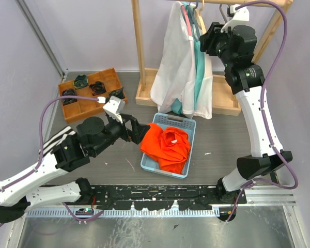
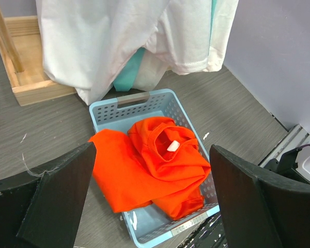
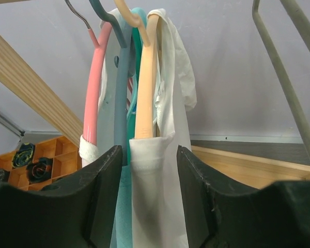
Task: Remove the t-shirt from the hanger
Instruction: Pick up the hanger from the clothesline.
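Observation:
A white t-shirt (image 3: 155,196) hangs on a peach hanger (image 3: 144,77) at the wooden rack, also seen from above as the white t-shirt (image 1: 178,67). My right gripper (image 3: 151,160) is up at the rack (image 1: 209,39), open. Its fingers straddle the t-shirt's shoulder just below the bare part of the hanger. The right finger looks close against the cloth, and a narrow gap shows on the left. My left gripper (image 2: 152,181) is wide open and holds nothing. It hovers over an orange t-shirt (image 2: 155,165) lying in a light blue basket (image 2: 108,106).
A pink hanger (image 3: 92,88) and a blue-grey hanger (image 3: 123,88) with teal cloth (image 3: 125,206) hang close to the left of the peach one. A bare grey hanger (image 3: 287,88) hangs to the right. The rack's wooden base (image 1: 225,101) and an orange compartment tray (image 1: 88,106) stand at the back.

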Available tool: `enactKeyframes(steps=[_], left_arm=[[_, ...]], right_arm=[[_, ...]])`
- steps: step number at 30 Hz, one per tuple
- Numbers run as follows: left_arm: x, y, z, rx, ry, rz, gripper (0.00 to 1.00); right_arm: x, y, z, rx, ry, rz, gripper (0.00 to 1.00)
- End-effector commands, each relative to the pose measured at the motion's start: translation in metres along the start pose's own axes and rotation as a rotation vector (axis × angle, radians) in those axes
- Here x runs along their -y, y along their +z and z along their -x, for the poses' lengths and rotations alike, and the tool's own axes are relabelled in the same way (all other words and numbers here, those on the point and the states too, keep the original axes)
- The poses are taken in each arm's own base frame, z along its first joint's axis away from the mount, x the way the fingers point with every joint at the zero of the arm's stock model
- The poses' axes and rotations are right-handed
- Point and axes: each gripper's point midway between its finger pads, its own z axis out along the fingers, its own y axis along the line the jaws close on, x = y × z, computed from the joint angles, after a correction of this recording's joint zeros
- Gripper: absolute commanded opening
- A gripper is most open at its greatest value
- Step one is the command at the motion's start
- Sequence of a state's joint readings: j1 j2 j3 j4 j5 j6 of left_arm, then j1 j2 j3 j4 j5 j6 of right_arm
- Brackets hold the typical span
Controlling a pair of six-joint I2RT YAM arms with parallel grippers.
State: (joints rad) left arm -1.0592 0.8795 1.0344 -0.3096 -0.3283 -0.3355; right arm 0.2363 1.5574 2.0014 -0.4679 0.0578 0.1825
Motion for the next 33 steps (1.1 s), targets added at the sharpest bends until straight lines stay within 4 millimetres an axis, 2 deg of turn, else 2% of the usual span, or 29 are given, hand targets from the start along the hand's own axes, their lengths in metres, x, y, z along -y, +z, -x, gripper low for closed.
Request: enactKeyframes(steps=[1,9,18,33], left_arm=[[0.002,-0.002,0.008,0.033,-0.016,-0.005,0.98],[0.003,0.0,0.007,0.031,-0.019,-0.008,0.98],[0.002,-0.003,0.009,0.036,-0.019,-0.007,0.98],[0.002,-0.002,0.011,0.038,-0.011,-0.003,0.98]], right_arm=[[-0.002,-0.02,0.024,0.076,-0.005,-0.003,0.52],[0.0,-0.022,0.024,0.07,-0.016,-0.013,0.52],[0.0,-0.011,0.013,0.044,-0.02,-0.008,0.51],[-0.004,0.005,0.007,0.027,-0.024,0.017,0.43]])
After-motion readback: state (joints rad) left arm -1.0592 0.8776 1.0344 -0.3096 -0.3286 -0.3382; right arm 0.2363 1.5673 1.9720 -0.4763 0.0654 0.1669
